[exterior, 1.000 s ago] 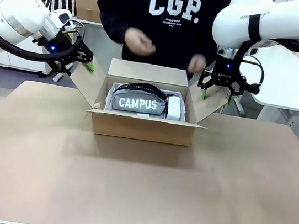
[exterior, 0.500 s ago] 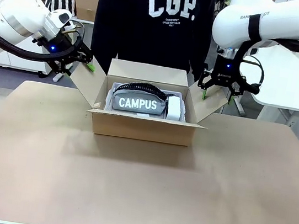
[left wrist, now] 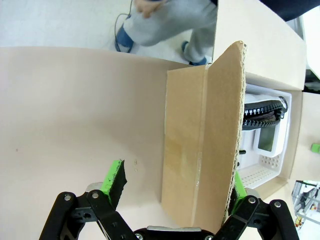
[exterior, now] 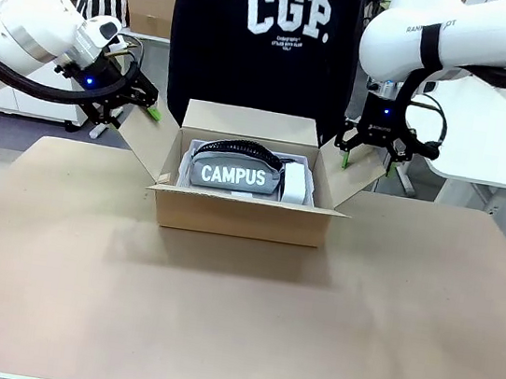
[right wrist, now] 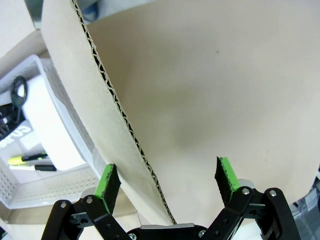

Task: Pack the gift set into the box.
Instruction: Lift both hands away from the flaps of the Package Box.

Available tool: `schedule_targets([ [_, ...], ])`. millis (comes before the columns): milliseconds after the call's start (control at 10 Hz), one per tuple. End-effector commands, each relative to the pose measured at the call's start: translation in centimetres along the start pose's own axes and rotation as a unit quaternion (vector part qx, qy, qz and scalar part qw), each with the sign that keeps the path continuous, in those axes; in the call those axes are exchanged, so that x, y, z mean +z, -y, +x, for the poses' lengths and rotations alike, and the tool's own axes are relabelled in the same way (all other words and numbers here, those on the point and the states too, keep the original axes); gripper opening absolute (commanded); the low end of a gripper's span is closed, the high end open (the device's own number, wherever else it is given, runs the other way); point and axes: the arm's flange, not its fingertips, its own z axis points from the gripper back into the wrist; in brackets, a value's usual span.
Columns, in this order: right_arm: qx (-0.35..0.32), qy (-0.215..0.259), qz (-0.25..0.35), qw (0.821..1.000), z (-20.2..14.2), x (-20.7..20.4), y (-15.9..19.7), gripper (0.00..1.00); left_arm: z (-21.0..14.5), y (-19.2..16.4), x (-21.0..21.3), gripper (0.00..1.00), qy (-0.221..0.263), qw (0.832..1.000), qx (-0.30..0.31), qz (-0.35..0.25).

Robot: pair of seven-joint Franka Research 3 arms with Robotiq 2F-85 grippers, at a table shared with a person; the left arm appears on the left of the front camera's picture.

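Left arm (exterior: 28, 12) and right arm (exterior: 463, 35) hang raised on my screens.
Wrists angle downward; left gripper (exterior: 129, 116) and right gripper (exterior: 367, 160) show jaws spread, green pads (right wrist: 107, 182) well apart.

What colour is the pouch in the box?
Grey pouch with white CAMPUS lettering; clearest in the front view.

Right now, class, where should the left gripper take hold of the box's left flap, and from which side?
Grip its free corrugated edge, coming from above and outside. The left flap stands tilted outward and is thin enough to pinch, and the open left gripper straddles it.
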Motion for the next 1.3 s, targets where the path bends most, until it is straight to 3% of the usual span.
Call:
schedule_targets([
  [0, -0.009, 0.003, -0.010, 1.000, 0.4, 0.2, -0.1, 1.00, -0.1, 0.0, 0.2, 1.00, 0.004, 1.000, 0.002, 0.004],
  [500, 0.000, 0.000, 0.000, 1.000, 0.0, 0.0, 0.0, 1.00, 0.0, 0.0, 0.0, 1.00, 0.000, 1.000, 0.000, 0.000],
  [600, 0.006, 0.004, -0.001, 1.000, -1.3, 2.4, -0.3, 1.00, -1.1, 2.5, 1.6, 1.00, -0.036, 0.997, -0.043, -0.048],
  [800, 0.029, 0.052, 0.122, 0.991, -6.5, 9.5, 4.2, 1.00, -4.2, 3.9, 9.4, 1.00, -0.044, 0.982, -0.099, -0.156],
  [900, 0.013, 0.027, 0.199, 0.980, -9.1, 12.2, 6.8, 1.00, -5.9, 3.2, 12.9, 1.00, -0.066, 0.969, -0.099, -0.218],
  [1000, -0.032, 0.000, 0.254, 0.967, -11.2, 13.9, 9.3, 1.00, -7.6, 2.1, 16.1, 1.00, -0.092, 0.944, -0.100, -0.299],
  [1100, -0.022, -0.049, 0.309, 0.950, -12.8, 14.8, 12.1, 1.00, -8.4, 0.5, 18.7, 1.00, -0.142, 0.904, -0.112, -0.387],
  [1200, -0.066, -0.099, 0.349, 0.929, -14.1, 14.9, 15.5, 1.00, -9.5, -1.2, 20.6, 1.00, -0.128, 0.890, -0.060, -0.434],
])
